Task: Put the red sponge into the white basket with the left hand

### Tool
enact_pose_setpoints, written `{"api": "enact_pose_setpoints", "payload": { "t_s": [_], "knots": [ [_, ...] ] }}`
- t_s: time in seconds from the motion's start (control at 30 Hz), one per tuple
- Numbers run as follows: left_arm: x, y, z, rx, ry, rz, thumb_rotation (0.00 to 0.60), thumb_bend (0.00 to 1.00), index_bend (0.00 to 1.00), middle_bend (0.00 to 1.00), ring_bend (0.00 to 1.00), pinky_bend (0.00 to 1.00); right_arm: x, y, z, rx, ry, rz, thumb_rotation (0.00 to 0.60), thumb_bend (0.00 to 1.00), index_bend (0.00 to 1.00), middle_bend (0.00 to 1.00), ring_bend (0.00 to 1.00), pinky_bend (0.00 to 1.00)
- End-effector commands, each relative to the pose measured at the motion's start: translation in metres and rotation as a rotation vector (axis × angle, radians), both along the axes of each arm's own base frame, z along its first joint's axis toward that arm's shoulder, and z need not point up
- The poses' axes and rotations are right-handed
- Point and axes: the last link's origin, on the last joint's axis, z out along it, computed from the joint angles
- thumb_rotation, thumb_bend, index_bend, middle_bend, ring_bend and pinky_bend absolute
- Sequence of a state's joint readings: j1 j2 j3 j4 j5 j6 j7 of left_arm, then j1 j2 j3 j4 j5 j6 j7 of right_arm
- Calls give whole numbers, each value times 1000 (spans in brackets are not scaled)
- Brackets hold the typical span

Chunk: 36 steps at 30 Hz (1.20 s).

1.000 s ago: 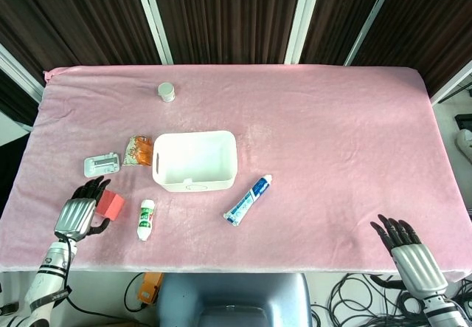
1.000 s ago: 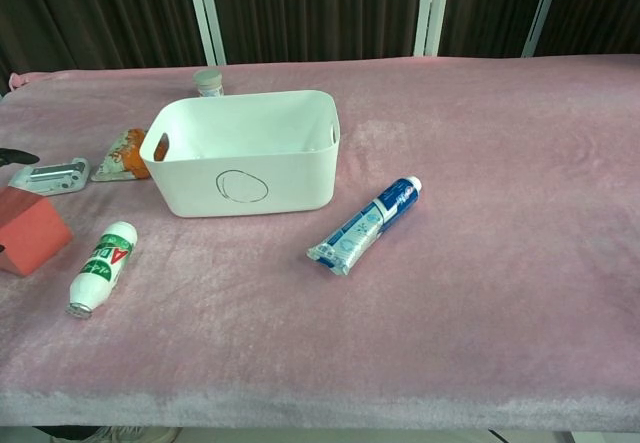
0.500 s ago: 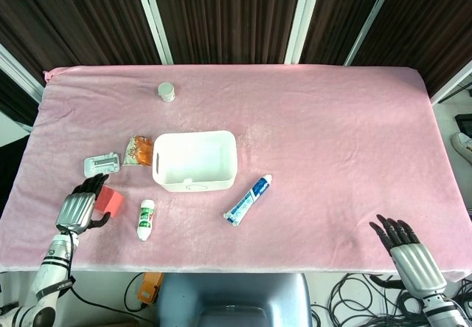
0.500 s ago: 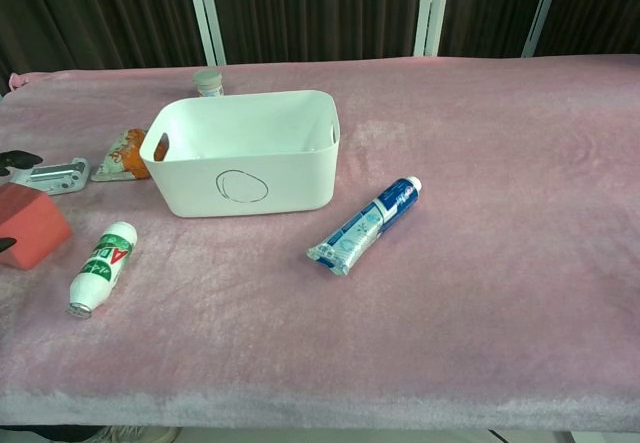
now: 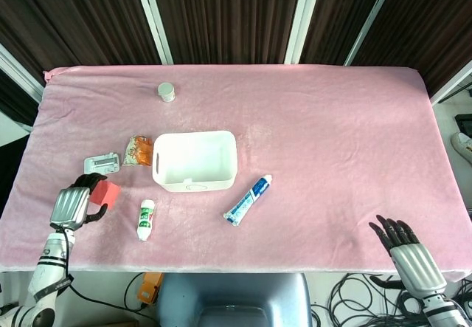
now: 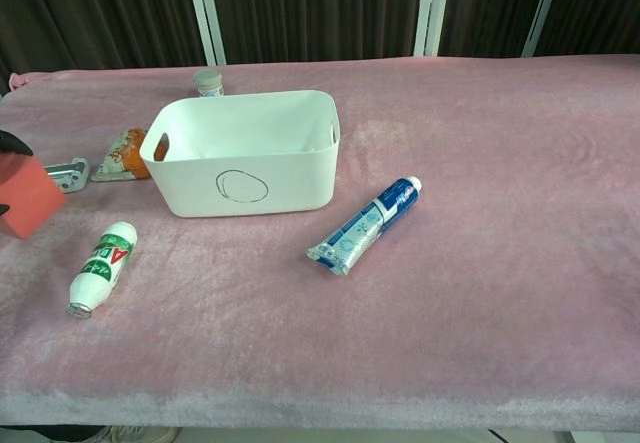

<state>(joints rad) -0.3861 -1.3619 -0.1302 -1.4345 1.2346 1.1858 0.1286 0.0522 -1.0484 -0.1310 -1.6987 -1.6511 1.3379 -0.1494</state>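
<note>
Bright, even overhead light fills both sharp views, casting only faint soft shadows under the objects, with a pale washed-out sheen on the pink tabletop (image 5: 332, 128) toward 12 o'clock.

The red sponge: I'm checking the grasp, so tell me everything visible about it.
The red sponge block is boxy, plain coral-red, matte and soft-looking. The left hand holds it, dark fingers wrapped over its left side. It is left of the white plastic basket, near the grey flat case; it is lifted off the pink tablecloth.
</note>
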Motion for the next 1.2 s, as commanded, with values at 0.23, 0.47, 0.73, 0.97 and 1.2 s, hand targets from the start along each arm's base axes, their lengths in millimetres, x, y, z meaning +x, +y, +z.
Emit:
{"api": "enact_pose_setpoints", "payload": {
  "t_s": [0.23,0.47,0.73,0.97,1.2],
  "knots": [
    [76,19,41,207,-50,-275,600,505,272,435,503,628,0,-1,0,4,0,0,600,101,0,0,0,184],
    [141,42,9,166,-109,-378,600,503,275,429,492,627,1,0,3,3,-7,3,600,101,0,0,0,184],
    [186,49,-44,150,-156,-383,600,488,239,335,407,590,0,1,5,9,-17,5,600,101,0,0,0,184],
    [188,40,-69,90,-153,-357,600,354,1,23,105,171,1,0,6,8,-24,7,600,101,0,0,0,184],
    [187,37,-66,83,-157,-344,600,318,0,0,0,162,0,-1,5,12,-20,4,600,101,0,0,0,184]
  ]
}}
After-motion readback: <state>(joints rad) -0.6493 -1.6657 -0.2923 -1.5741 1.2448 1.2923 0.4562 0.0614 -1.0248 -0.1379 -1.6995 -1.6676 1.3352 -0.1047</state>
